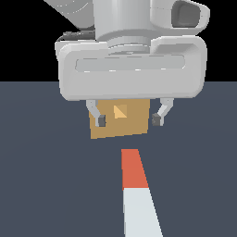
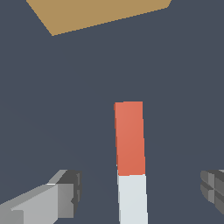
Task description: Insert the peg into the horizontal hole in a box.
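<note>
The peg (image 1: 135,185) lies flat on the dark floor, its orange-red half pointing toward the box and its white half nearer the camera. The tan box (image 1: 121,121) stands beyond it, with the lighter square hole (image 1: 120,111) in its face. My gripper (image 1: 128,119) hangs open in front of the box, above the floor, with nothing between its fingers. In the wrist view the peg (image 2: 130,153) runs between the two spread fingertips (image 2: 65,197), and the box (image 2: 94,13) shows only as a tan edge farther off.
Dark grey floor (image 1: 46,185) stretches around the peg and box. The arm's white hand body fills the upper part of the exterior view and hides the box's top.
</note>
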Available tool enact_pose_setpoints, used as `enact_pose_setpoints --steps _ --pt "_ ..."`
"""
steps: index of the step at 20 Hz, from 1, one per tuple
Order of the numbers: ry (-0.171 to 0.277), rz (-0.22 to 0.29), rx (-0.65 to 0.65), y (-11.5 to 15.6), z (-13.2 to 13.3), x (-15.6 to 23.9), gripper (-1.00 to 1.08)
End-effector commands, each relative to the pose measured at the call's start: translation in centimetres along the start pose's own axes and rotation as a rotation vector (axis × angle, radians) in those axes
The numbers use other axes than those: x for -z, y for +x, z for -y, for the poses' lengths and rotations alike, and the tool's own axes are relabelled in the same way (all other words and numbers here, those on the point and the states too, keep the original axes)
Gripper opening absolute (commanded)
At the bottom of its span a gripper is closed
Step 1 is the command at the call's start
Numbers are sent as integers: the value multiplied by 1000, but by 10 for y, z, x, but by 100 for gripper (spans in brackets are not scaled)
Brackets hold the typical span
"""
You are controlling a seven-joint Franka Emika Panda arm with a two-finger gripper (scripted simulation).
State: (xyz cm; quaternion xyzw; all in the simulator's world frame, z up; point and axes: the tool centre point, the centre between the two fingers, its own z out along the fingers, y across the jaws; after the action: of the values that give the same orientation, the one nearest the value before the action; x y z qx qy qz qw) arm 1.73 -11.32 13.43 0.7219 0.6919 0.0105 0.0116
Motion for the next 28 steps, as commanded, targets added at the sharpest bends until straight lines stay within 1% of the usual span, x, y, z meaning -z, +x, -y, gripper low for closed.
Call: enact_pose_setpoints --steps 1,7,12,16,22,28 --pt "8 -1 11 -24 -1 -16 100" --pt "22 -2 34 -68 -7 -47 100" --pt "29 -2 44 -89 -10 -61 100" --pt "31 -2 47 -95 -12 -65 100" --pt "32 -2 46 -95 -11 -68 100" --pt "32 -2 46 -95 -10 -94 100"
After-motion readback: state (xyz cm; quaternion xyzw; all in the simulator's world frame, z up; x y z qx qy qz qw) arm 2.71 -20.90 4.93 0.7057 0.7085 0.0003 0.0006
